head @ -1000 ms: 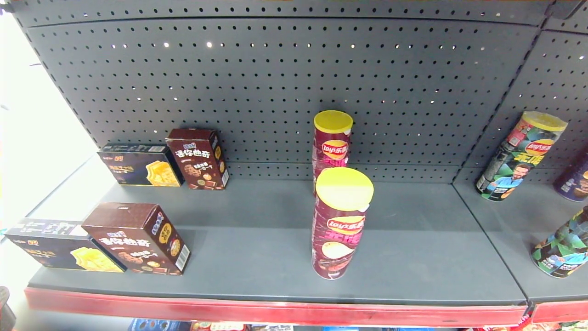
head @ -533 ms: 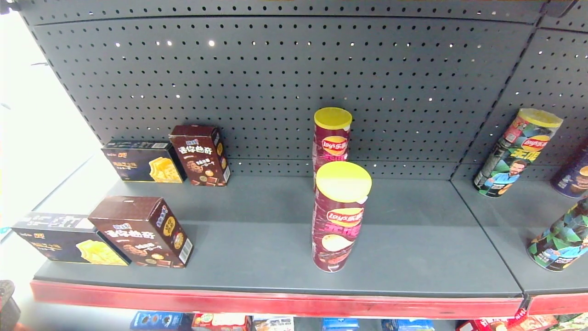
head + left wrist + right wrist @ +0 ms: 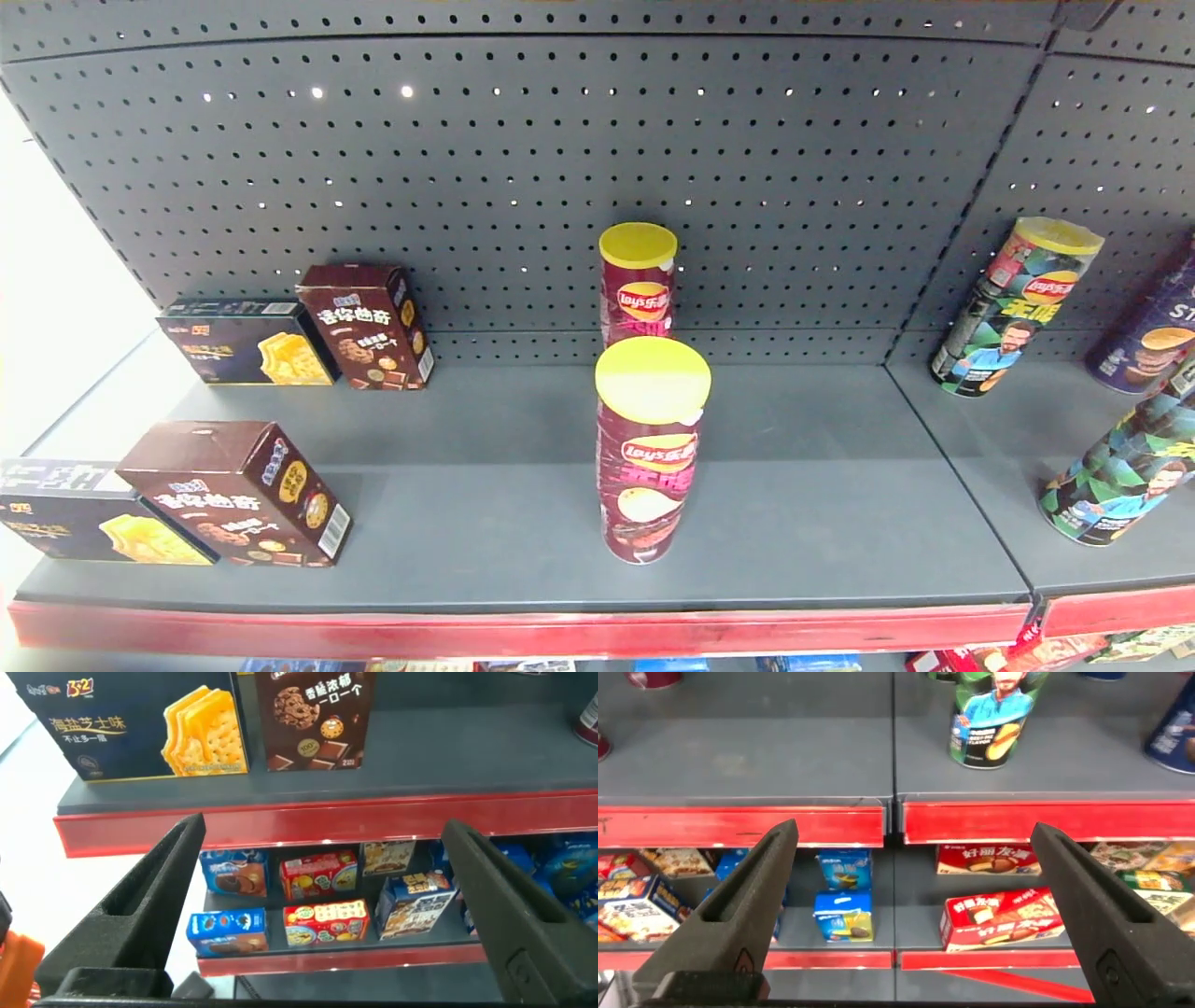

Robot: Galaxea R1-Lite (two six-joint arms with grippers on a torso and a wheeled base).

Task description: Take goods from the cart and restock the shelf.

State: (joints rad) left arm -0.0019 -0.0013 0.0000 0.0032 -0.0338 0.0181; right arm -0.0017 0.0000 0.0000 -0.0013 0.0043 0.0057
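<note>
Left gripper (image 3: 322, 826), right gripper (image 3: 913, 829) agape, two maroon cans (image 3: 650, 467) (image 3: 638, 280), four boxes (image 3: 247, 341) (image 3: 366, 325) (image 3: 238, 495) (image 3: 84, 513)

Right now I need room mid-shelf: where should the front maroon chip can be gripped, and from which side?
Probably grip the front chip can at mid-body, below its yellow lid, coming level from the open front of the shelf. It stands upright and round, with bare shelf on either side, and the rear can stands close behind.
</note>
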